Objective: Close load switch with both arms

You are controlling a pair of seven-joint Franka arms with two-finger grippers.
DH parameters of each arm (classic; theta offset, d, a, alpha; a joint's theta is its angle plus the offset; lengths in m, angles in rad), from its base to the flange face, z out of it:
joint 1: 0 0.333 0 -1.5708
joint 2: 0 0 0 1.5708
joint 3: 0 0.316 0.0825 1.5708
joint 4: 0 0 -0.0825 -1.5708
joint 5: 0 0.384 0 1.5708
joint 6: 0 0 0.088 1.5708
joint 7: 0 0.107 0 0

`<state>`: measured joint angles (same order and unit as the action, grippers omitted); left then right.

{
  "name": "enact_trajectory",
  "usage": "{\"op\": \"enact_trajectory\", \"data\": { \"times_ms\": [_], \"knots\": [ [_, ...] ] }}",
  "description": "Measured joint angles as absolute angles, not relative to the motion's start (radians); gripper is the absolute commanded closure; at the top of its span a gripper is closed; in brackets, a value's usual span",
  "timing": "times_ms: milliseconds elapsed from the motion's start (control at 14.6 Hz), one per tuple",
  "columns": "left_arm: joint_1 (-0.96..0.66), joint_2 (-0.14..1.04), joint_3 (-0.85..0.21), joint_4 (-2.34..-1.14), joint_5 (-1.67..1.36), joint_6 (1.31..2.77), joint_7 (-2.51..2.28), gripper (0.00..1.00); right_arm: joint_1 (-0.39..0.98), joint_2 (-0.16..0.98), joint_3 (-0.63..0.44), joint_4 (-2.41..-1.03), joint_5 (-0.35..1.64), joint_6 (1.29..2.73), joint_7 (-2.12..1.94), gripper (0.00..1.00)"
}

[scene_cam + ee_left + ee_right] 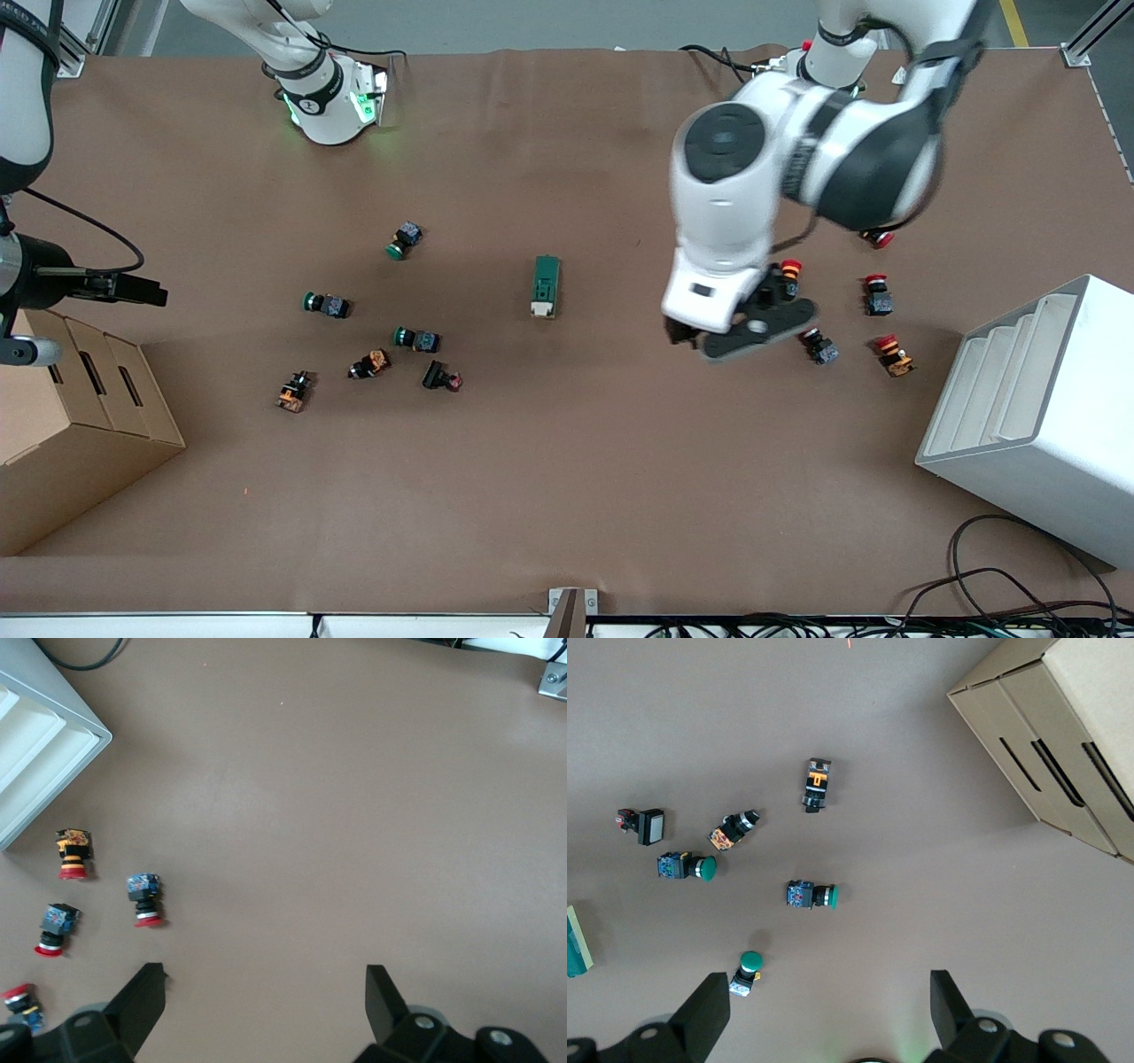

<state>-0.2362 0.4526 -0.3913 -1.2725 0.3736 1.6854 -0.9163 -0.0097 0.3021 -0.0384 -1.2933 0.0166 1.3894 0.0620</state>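
Left gripper (740,332) spread wide, empty, hanging over brown table (567,496) among red-capped buttons (819,346); load switch (546,286) lying flat, well apart toward the right arm's end. Right gripper (824,1010) likewise splayed, up beside cardboard box (80,434), over green-capped buttons (811,895). Only an edge of the switch in the right wrist view; none in the left wrist view.
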Motion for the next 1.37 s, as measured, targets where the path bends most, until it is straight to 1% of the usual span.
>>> {"op": "enact_trajectory", "data": {
  "times_ms": [275,618,755,1030,1167,1373],
  "knots": [
    [-0.171,0.349,-0.281,-1.274,0.218,1.675,-0.659,0.0,-0.01,0.298,-0.037,-1.293,0.016,1.389,0.062,0.0],
    [-0.108,0.23,-0.166,-1.298,0.085,1.604,-0.402,0.0,-0.01,0.297,-0.036,-1.273,0.014,1.399,0.062,0.0],
    [-0.069,0.18,-0.158,-1.32,0.078,1.585,-0.294,0.0,-0.013,0.296,-0.037,-1.239,0.014,1.381,0.062,0.0],
    [-0.043,0.112,-0.141,-1.339,0.072,1.472,-0.232,0.0,-0.018,0.295,-0.036,-1.225,0.015,1.374,0.062,0.0],
    [-0.044,0.094,-0.11,-1.344,0.06,1.458,-0.197,0.0,-0.018,0.295,-0.032,-1.225,0.015,1.371,0.062,0.0],
    [-0.042,0.058,-0.075,-1.374,0.026,1.44,-0.145,0.0,-0.018,0.294,-0.028,-1.221,0.014,1.318,0.062,0.0]
  ]
}}
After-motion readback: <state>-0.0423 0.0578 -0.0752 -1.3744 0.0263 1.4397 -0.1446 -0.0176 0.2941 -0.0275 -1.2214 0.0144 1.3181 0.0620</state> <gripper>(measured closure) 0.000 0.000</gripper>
